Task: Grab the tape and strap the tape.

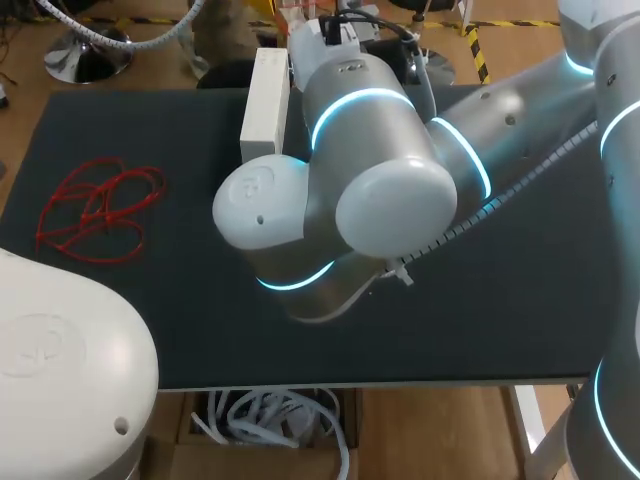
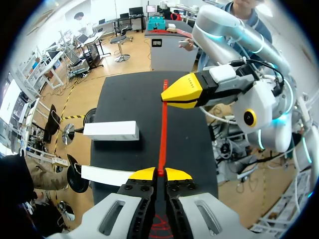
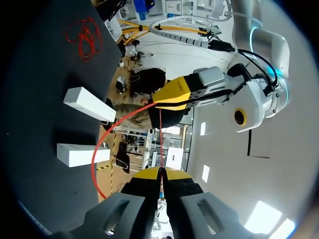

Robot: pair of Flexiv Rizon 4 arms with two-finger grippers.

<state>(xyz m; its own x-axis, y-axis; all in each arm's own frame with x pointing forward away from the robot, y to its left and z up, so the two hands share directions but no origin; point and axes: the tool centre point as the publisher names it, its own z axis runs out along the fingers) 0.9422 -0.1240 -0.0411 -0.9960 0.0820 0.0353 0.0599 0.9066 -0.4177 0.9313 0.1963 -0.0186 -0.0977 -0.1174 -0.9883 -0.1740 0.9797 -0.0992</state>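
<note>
— How are your hands set?

— My left gripper (image 2: 160,174) is clamped, both yellow tips pressed onto the thin red tape strip (image 2: 163,134). My right gripper (image 3: 160,173) is closed the same way, pinching the strip from two sides farther along.

— And the tape between them?

— It runs as a straight, taut line from one gripper to the other, held in the air above the black table top (image 1: 180,330). The grippers point at about right angles to each other, well apart. Past my left gripper's pinch, the right wrist view shows more of the strip hanging in a slack curve.

— Where is this, reckoned from the loose tangle of red cord (image 1: 98,210)?

— The tangle lies flat on the table, and in the left wrist view it shows right under my left gripper. The taut strip leads away from the tangle, out over the table.

— What else is there?

— Two white rectangular blocks (image 2: 110,131) lie on the table, well apart from the tangle. They sit near each other with a gap between them, beside the strip's line. In the head view my right arm (image 1: 380,190) covers the table's middle and hides both grippers. One block shows behind it, farther back than the tangle.
</note>
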